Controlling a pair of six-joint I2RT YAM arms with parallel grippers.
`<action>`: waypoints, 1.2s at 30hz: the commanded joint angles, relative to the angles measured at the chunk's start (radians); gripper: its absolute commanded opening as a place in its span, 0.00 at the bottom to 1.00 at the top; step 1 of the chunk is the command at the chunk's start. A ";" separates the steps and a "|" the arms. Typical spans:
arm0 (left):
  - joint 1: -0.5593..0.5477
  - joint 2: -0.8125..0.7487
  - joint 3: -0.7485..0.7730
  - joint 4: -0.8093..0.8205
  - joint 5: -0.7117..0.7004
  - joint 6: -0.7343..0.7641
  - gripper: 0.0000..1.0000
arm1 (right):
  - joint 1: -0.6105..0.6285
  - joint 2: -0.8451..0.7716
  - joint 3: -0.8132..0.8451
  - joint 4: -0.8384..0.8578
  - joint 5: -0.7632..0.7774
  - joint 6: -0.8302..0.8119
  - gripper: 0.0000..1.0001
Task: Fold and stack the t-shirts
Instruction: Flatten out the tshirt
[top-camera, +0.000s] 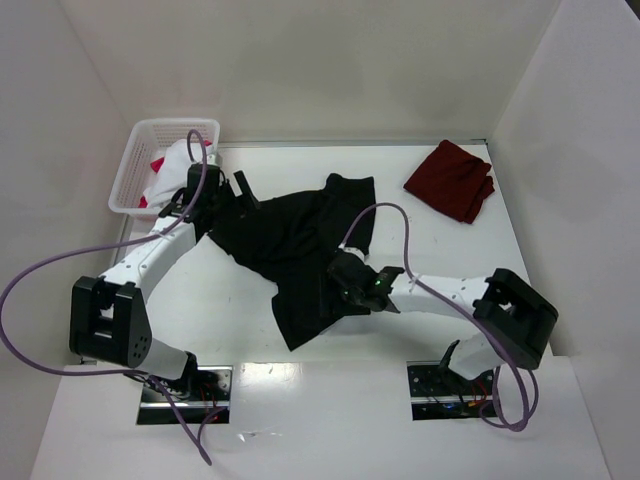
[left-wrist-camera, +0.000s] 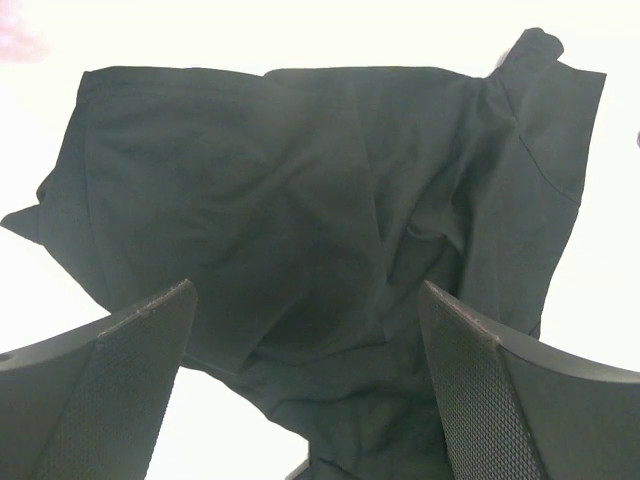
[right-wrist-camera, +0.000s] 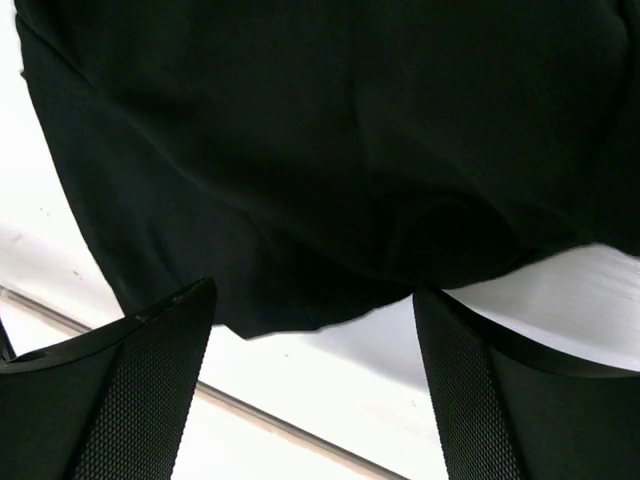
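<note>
Ribbed fingers (left-wrist-camera: 140, 370) of the left gripper (left-wrist-camera: 310, 300) stand wide apart, with nothing between them, above the black t-shirt (left-wrist-camera: 300, 200). It lies spread but wrinkled in the middle of the table (top-camera: 500, 240). Also the right gripper (right-wrist-camera: 315, 300) is released, over the near hem. One maroon t-shirt (top-camera: 452, 180) lies folded at the far right. White and pink t-shirts (top-camera: 180, 160) wait in the basket (top-camera: 135, 140). So I judge that one shirt is done, and the black one is not yet folded.
</note>
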 joint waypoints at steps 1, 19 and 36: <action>-0.002 -0.031 -0.004 0.028 0.001 -0.007 0.99 | 0.021 0.046 0.048 -0.020 0.050 0.010 0.84; 0.007 -0.022 -0.078 0.028 0.001 -0.038 0.99 | 0.030 0.140 0.143 -0.042 0.174 0.054 0.01; -0.014 -0.003 -0.267 0.125 -0.039 -0.184 0.99 | -0.116 -0.274 0.102 -0.241 0.263 0.116 0.00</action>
